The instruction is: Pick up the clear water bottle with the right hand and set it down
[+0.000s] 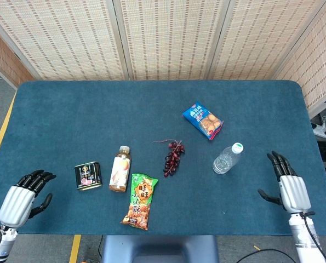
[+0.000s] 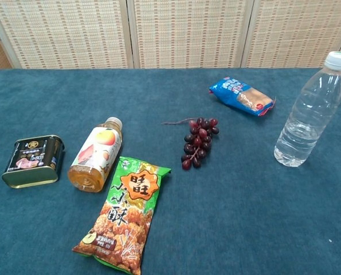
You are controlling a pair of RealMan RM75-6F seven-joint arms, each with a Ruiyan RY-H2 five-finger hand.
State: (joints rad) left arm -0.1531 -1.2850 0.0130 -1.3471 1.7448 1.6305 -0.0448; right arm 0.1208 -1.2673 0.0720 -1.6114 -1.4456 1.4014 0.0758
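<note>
The bottle (image 1: 227, 158) stands upright on the table (image 1: 69, 109), near its right edge. The right robot hand (image 1: 287, 186) hovers well to its right, fingers spread, holding nothing. The reach has started; next it must move leftward toward the bottle's side.

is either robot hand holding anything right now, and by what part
Nothing is held. The right robot hand is open, apart from the upright clear water bottle; the left robot hand holds nothing too.

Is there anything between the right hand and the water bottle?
Nothing visible. The right hand is open beside the bottle, with only bare table between them. The grapes and blue packet lie on the bottle's far side.
</note>
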